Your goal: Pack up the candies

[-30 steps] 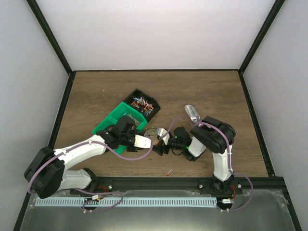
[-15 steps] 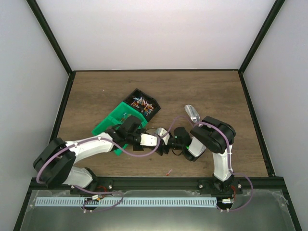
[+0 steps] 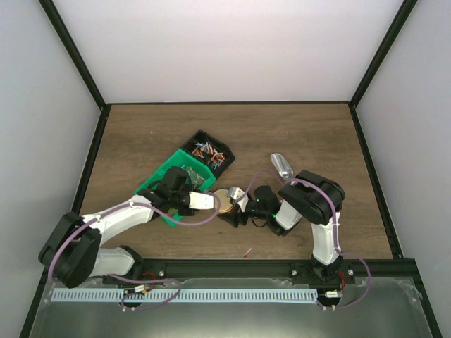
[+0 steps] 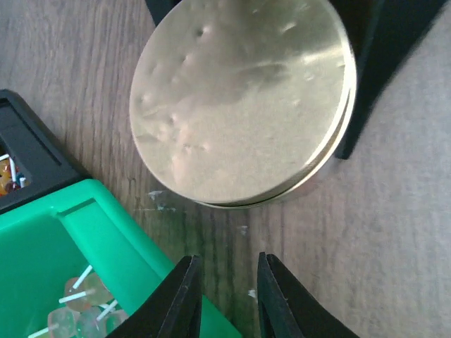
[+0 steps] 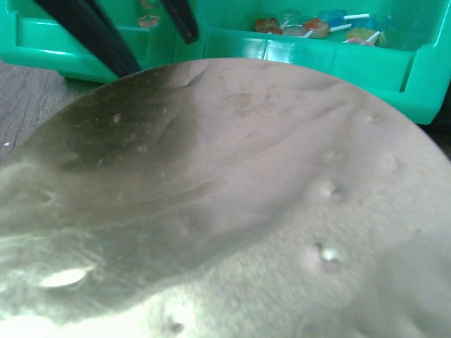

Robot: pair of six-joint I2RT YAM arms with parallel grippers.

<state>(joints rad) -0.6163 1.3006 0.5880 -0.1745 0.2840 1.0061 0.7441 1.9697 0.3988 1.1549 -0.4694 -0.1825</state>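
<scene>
Hovering low over the table [image 3: 317, 134], my left pincer [image 4: 225, 282] has its two fingertips drawn close with a narrow strip of bare wood between them. Nothing is in the grip.

Just ahead of those tips: the round gold lid [image 4: 239, 98], flat side up and dented. A second rim shows under its near edge, so it may sit on a tin; I cannot tell.

My right pincer [image 3: 231, 209] is spread wide on that lid. One dark finger lies against the rim on the far right of my left tips, the other at the far left edge. I read this as a clasp on the lid.

Just left of my left fingertips: the corner of the green tray [image 4: 63, 239], its wall almost under the left finger. The candies [image 4: 77, 310] lie inside it, pale wrapped pieces with thin sticks or twisted ends. More sit in the black box [image 3: 208, 153] beyond the tray. The silver scoop [image 3: 282, 165] lies well off behind the right arm, untouched.

Step in hand, as I judge it: handling the lid, not yet moving candies.

Next move calls for:
- keeping the left pincer off the lid and the tray wall, both very near
- keeping the right clasp level
- spreading the left tips before reaching for any candy
</scene>
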